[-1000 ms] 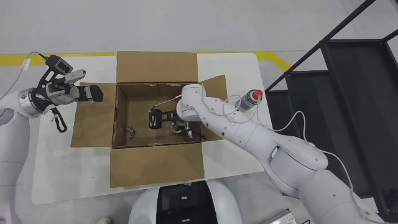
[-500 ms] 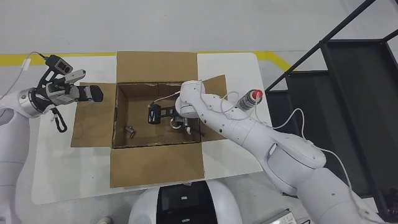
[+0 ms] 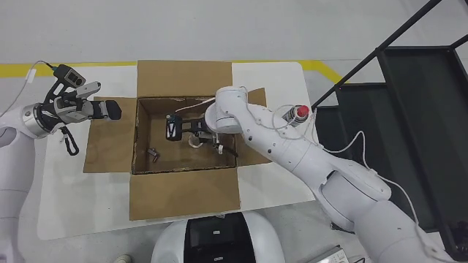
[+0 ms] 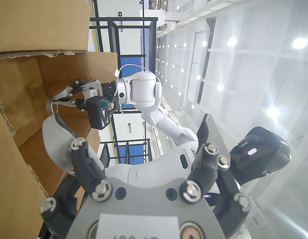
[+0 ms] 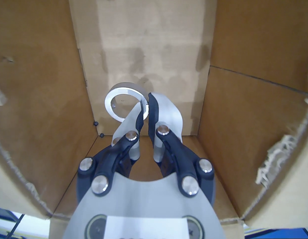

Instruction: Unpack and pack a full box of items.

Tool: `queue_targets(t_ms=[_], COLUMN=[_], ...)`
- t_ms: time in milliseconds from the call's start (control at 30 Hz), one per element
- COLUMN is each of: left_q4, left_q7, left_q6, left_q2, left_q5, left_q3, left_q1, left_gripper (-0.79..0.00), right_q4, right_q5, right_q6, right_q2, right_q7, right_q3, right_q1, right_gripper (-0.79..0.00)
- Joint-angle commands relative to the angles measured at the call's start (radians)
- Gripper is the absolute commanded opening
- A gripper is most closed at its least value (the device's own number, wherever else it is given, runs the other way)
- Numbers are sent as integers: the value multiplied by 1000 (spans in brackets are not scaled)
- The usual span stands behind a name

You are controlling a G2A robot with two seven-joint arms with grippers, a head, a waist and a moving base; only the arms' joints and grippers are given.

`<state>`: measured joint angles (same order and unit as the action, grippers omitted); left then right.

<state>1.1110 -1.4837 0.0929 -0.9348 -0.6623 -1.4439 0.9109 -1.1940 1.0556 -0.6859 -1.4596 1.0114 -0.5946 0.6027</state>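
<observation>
"Holding anything just then?" the operator asked.

"Yes. My right pincer was down inside the box, clamped on the near rim of a metal ring. One finger sat inside the hoop and the other outside."

"How did the ring lie from the tips?"

"It stuck out ahead of them and a little to one side, with its open face turned up towards my wrist. It cast a shadow on the cardboard floor, so I judged it was hanging clear of the floor and not resting on it."

"And your other arm?"

"My left pincer was outside the box, over the left flap, with its fingers apart and nothing between them. It was well apart from the ring, so the right arm was plainly the nearer one."

"So what did the next move turn on?"

"On height, I judged. The box walls stood all round the ring, so it had to go up and over a wall before it could reach the desk. A small metal part lay on the floor near the left wall, towards my left arm, and it wasn't in the way."
</observation>
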Motion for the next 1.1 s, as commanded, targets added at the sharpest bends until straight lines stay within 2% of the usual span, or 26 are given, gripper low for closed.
queue_targets(t_ms=[0,233,433,567,1067], left_q4=[0,0,0,0,0], left_q7=[0,0,0,0,0], left_q6=[0,0,0,0,0], left_q2=[0,0,0,0,0], left_q5=[0,0,0,0,0], left_q3=[0,0,0,0,0], left_q1=[0,0,0,0,0], left_gripper=[0,0,0,0,0], right_q4=[-78,-298,-377,-394,-394], right_q5=[-6,-16,-20,-19,-19], right_q6=[-9,-52,-84,-85,-85], right_q2=[25,100,135,145,145], right_q7=[6,-1,-50,-94,-94], right_q3=[-51,-214,-300,-321,-321], right_q1=[37,185,271,294,294], right_gripper=[-785,-785,-785,-785,-785])
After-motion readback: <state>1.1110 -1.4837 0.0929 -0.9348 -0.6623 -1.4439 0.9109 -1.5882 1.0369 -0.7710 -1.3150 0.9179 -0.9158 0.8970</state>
